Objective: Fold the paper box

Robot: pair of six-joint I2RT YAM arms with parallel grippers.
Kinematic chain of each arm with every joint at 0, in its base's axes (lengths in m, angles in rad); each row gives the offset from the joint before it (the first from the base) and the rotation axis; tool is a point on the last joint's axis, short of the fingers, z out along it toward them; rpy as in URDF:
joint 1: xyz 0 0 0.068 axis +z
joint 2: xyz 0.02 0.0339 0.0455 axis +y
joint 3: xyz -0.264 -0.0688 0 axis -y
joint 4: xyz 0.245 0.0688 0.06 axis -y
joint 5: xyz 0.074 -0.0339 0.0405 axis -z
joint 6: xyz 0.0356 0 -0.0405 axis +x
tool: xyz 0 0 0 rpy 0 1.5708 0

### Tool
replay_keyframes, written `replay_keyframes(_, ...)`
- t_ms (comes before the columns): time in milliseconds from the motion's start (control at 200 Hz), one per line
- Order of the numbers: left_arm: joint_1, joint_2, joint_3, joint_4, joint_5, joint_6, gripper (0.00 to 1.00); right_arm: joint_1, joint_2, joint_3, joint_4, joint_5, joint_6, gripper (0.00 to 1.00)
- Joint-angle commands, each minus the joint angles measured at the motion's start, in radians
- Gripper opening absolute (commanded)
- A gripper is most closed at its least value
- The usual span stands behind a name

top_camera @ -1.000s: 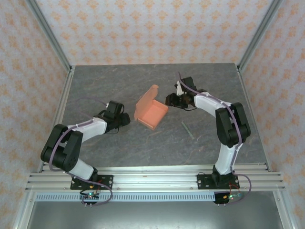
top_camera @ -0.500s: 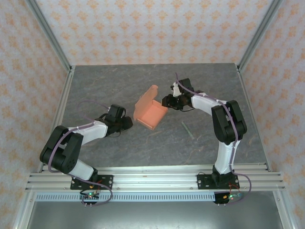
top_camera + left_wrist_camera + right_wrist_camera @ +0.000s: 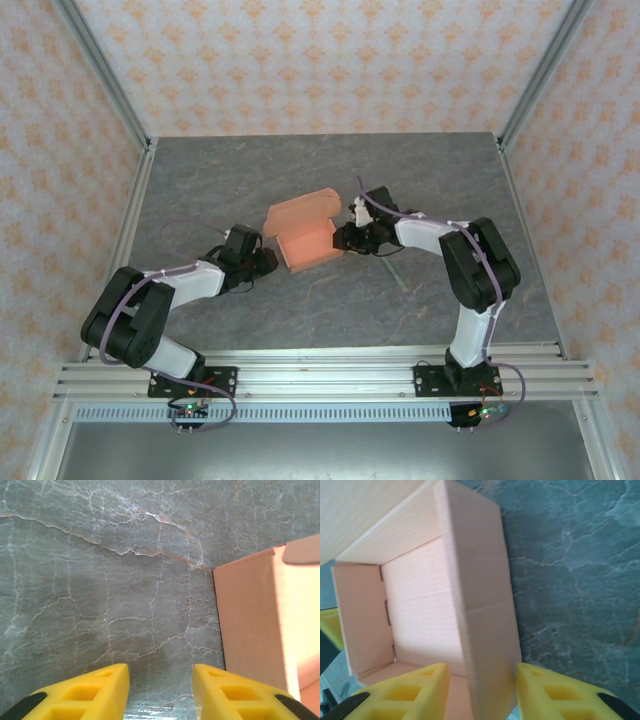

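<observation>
Box [image 3: 308,243] sits mid-frame on the worktop [image 3: 420,180], lid up. We see the right gripper [image 3: 345,238] part-open astride its frame-right wall, seemingly steadying it. The left gripper [image 3: 266,260], part-open and empty, hovers just beside its left side, likely to brace.

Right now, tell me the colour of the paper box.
Salmon-orange; the paper box shows best in the right wrist view.
</observation>
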Motion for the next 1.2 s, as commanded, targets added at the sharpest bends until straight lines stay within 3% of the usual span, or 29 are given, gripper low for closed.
replay_keyframes(0,-0.017,-0.005,-0.017,-0.003,0.017,-0.031,0.39,-0.001,-0.048,-0.023,0.046,-0.018,0.013,0.43)
replay_keyframes(110,-0.016,-0.024,-0.005,-0.009,0.014,-0.032,0.39,-0.005,-0.065,-0.022,0.021,0.030,-0.011,0.51)
replay_keyframes(325,-0.017,-0.056,0.028,-0.001,0.043,-0.029,0.39,-0.015,-0.115,-0.027,0.013,0.077,-0.003,0.53)
replay_keyframes(616,-0.019,0.049,0.129,0.070,0.121,-0.032,0.40,-0.028,-0.317,-0.096,-0.228,0.470,-0.016,0.59)
replay_keyframes(891,-0.050,0.161,0.249,0.084,0.174,-0.012,0.40,-0.028,-0.403,-0.173,-0.281,0.532,0.007,0.60)
replay_keyframes(1196,-0.053,0.162,0.342,-0.035,0.078,0.076,0.45,-0.013,-0.409,-0.190,-0.431,0.671,0.018,0.59)
